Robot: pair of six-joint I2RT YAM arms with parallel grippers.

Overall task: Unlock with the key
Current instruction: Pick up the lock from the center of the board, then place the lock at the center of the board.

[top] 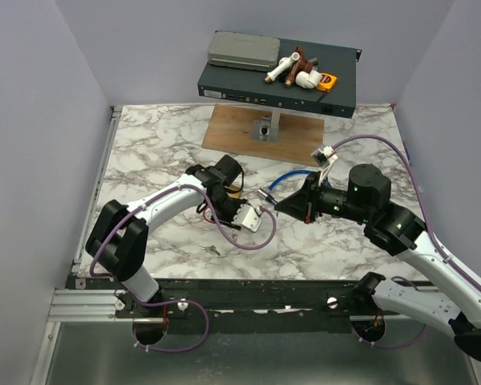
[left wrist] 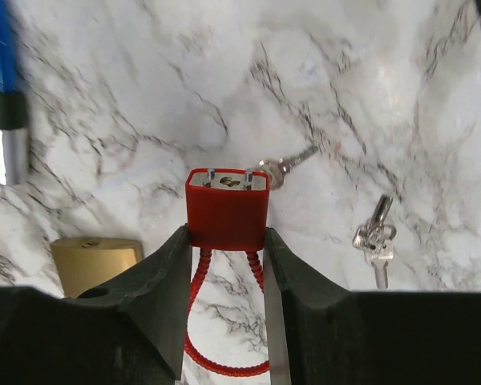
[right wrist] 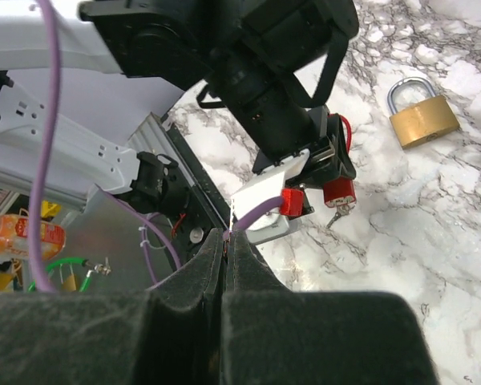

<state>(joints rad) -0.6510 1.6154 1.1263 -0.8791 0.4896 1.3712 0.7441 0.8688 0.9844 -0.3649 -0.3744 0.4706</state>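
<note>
Left gripper [left wrist: 226, 249] is clamping the red cable padlock [left wrist: 227, 216] — keyhole [left wrist: 231, 183] outward, ready for unlocking — as the right gripper [right wrist: 227, 249], fingers together, is facing it.

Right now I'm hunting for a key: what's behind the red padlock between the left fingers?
A silver key shows on the marble table just beyond the red cable padlock; the lock covers part of the key's head. A second key bunch lies apart from both.

Keys [top: 214, 249] on table [top: 144, 152] (front left)
</note>
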